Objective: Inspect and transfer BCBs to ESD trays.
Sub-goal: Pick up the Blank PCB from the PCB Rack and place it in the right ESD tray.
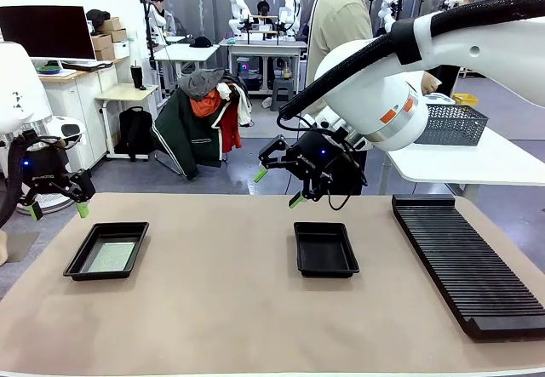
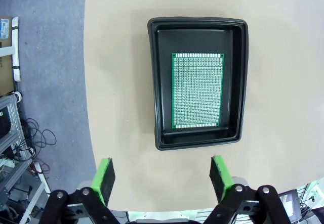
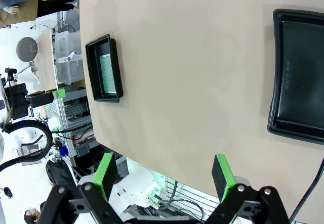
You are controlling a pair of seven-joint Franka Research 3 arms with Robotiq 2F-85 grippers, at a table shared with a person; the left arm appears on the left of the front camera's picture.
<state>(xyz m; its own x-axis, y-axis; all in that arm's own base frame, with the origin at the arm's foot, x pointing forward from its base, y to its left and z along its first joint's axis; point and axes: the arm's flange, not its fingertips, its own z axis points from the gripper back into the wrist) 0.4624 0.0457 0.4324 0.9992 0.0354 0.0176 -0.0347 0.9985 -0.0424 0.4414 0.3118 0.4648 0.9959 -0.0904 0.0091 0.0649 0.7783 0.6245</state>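
Note:
Two black ESD trays lie on the tan table. The left tray holds one green BCB flat on its floor. The middle tray holds nothing. My left gripper hangs open above the table's left edge, short of the left tray, with nothing between its fingers. My right gripper hovers open above and behind the middle tray, also holding nothing.
A long black ribbed rack runs along the table's right side. A grey mesh basket sits on a white table behind it. A person stands at the far side behind my right arm.

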